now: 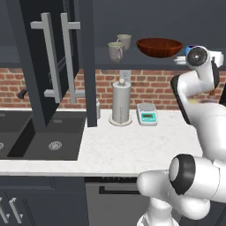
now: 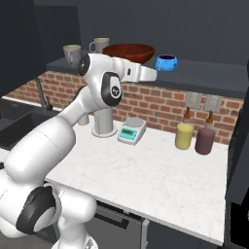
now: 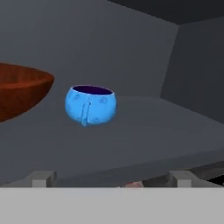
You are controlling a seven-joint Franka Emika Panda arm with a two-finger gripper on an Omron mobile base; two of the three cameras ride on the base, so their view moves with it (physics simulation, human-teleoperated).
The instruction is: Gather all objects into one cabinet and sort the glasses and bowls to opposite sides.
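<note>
Hand view looks along the cabinet shelf [image 3: 144, 131], a flat matte charcoal board with dark walls behind and to the right. On it sits the blue mug [image 3: 90, 104], small, rounded and glossy, with a dark inside and faint dimples on its skin. Just to its left, apart from it, curves the rim of the brown bowl [image 3: 19, 89], wide, shallow and wood-toned. The two finger tips [image 3: 43, 178] stand far apart at the near edge of the shelf, nothing between them: the jaws are wide open and hold nothing.

From the left base view, the two mugs [image 1: 120, 46], pale beige-green ceramic with loop handles, stand close together at the left end of the same shelf, the brown bowl [image 1: 159, 47] to their right and the blue mug [image 1: 190, 48] farther right, partly behind the arm. All four are in the cabinet [image 1: 53, 57], whose tall dark door with silver bar handles hangs open on the left.

Below, the white marbled surface [image 1: 128, 148] carries a paper-towel holder [image 1: 121, 105] and a kitchen scale [image 1: 147, 114] against the red brick wall.

From the right base view, the arm rises from the lower left, elbow high, the hand stretched level toward the right, its gripper [image 2: 154, 72] near the blue mug [image 2: 166, 62].
</note>
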